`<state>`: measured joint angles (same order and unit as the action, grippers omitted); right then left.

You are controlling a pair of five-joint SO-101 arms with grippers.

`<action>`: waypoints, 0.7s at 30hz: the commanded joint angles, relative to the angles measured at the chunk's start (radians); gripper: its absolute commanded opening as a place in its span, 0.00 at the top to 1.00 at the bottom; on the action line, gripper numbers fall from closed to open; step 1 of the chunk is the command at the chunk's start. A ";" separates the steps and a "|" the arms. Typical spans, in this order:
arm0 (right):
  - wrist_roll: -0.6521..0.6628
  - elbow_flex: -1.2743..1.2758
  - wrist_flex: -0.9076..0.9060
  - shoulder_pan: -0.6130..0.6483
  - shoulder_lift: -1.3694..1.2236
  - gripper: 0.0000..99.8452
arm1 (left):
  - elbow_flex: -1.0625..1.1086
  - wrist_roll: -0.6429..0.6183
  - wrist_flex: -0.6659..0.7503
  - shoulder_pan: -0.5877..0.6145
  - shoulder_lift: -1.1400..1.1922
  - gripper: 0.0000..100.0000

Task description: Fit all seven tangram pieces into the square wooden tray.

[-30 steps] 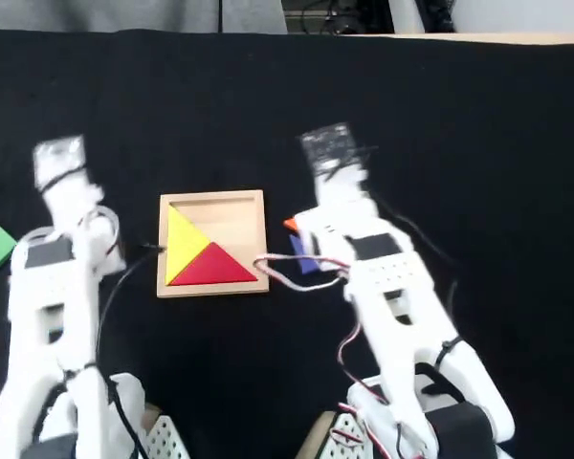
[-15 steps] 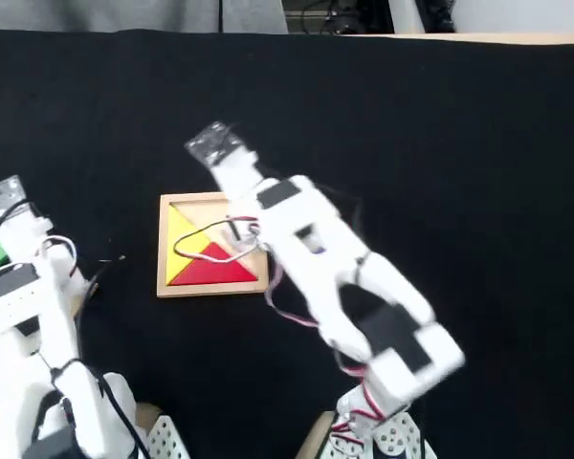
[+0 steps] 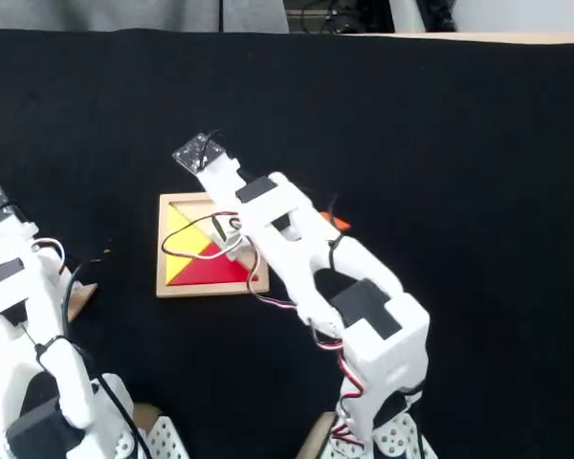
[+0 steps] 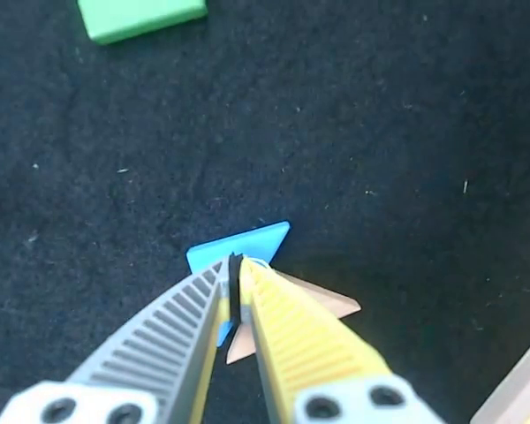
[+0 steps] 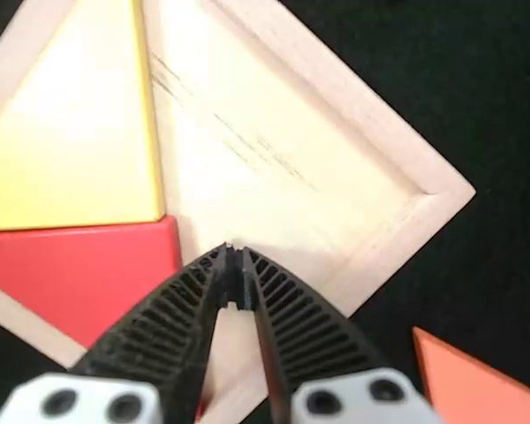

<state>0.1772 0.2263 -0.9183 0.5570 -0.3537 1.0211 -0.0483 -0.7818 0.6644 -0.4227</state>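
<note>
Right arm has swung from beside the tray [image 5: 362,115] to over it. Right gripper [image 5: 236,256] is pressed together and empty above bare floor, beside the seated yellow triangle [image 5: 71,141] and red triangle [image 5: 79,274]. Left gripper [image 4: 237,263] is closed at the blue piece [image 4: 247,243], off-tray. Judgement: five pieces remain.

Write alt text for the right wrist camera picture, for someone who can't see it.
The right gripper, shut, hangs over the bare part of the square wooden tray. A yellow triangle and a red triangle lie in the tray, touching; an orange piece sits outside it on the black table.
</note>
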 commanded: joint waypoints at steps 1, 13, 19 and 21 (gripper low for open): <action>-0.003 -0.053 -0.020 0.034 0.019 0.99 | -0.053 -0.009 0.005 0.007 0.000 0.97; -0.003 -0.058 -0.052 0.031 0.054 0.99 | -0.053 -0.012 0.005 0.015 -0.002 0.97; -0.011 -0.013 -0.048 -0.109 0.186 0.99 | -0.053 -0.014 0.006 0.008 -0.002 0.97; -0.011 0.028 -0.028 -0.117 0.223 0.99 | -0.053 -0.014 0.006 0.008 -0.002 0.97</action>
<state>0.1757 0.2355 -0.9643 0.4680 -0.2294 1.0211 -0.0575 -0.7818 0.6690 -0.4227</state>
